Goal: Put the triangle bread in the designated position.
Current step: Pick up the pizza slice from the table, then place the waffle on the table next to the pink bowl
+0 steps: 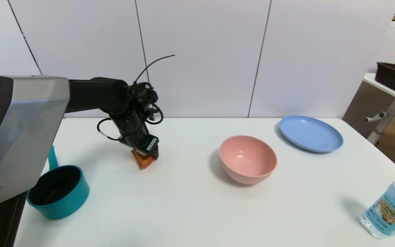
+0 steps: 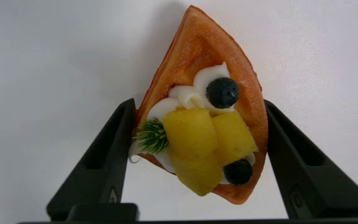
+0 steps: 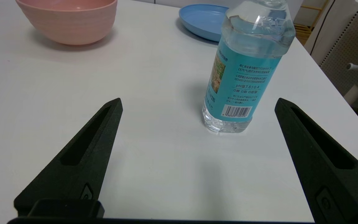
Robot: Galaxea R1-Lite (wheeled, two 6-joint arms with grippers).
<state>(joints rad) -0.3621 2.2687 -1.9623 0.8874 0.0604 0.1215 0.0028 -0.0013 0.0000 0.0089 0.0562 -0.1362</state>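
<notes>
Triangle bread (image 2: 204, 102): one, an orange-brown wedge on the white table (image 1: 190, 206), left of centre; on top are white cream, three yellow fruit chunks, two dark berries and one green sprig.
Left gripper (image 1: 147, 156): reaching down over the bread, its two black fingers (image 2: 110, 155) closing on the pastry's opposite edges, not yet clamped on it.
Right gripper (image 3: 197, 105): low over the table's near right part, facing the bottle; its two fingers stand wide apart with nothing between them.
Pink bowl (image 1: 248, 159): one, upright, right of the bread and well apart from it.
Blue plate (image 1: 310, 133): one, flat, behind and to the right of the bowl.
Teal saucepan (image 1: 58, 191): one, at the near left, handle pointing back.
Water bottle (image 3: 244, 65): one, clear with a teal label, upright at the near right edge.
</notes>
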